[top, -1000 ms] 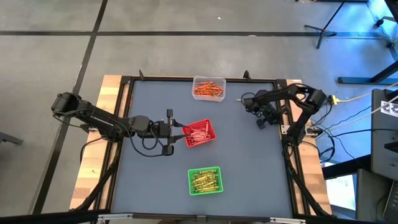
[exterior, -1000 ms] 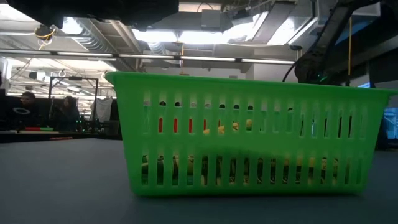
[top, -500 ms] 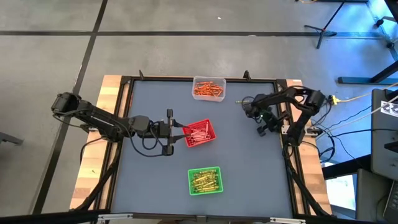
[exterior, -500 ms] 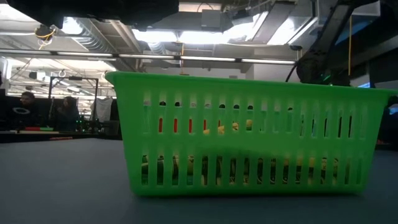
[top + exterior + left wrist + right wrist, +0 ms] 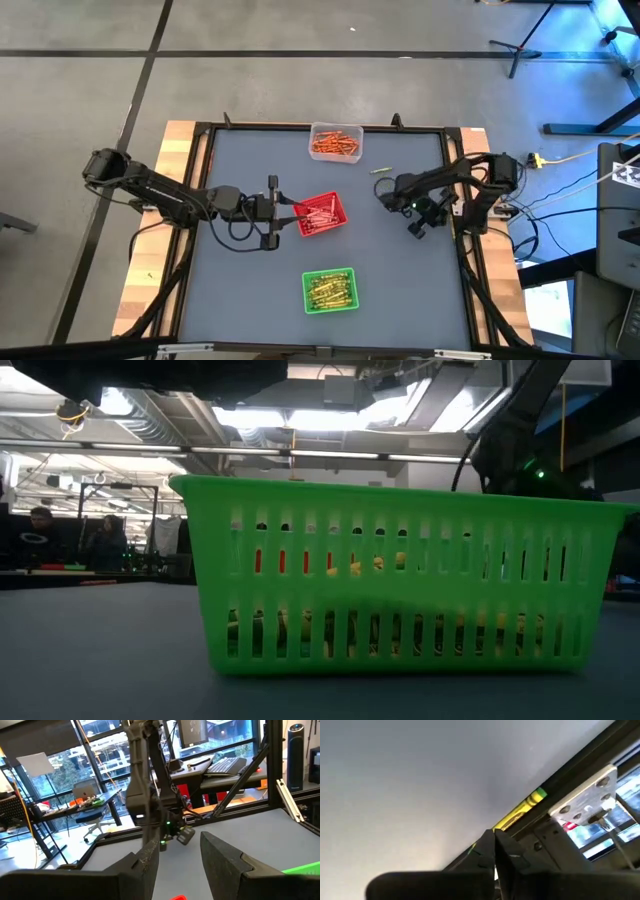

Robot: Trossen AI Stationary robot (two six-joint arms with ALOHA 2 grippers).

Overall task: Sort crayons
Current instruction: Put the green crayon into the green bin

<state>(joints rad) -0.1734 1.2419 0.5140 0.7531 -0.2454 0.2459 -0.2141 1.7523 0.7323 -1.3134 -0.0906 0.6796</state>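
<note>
Right gripper (image 5: 384, 196), fingers pressed together, has swung lower, near a loose yellow-green crayon (image 5: 381, 170); left gripper (image 5: 297, 213), partly spread, hovers over the square red plastic tray (image 5: 337, 213).

Grey table (image 5: 400, 270) lying inside a black frame. Clear tray (image 5: 335, 141) sitting at far edge, red tray (image 5: 322, 214) mid-table, green tray (image 5: 329, 289) nearest, filling the low view. Two people (image 5: 42, 525) sitting far back at left. Tripod (image 5: 527, 42) standing on floor.
</note>
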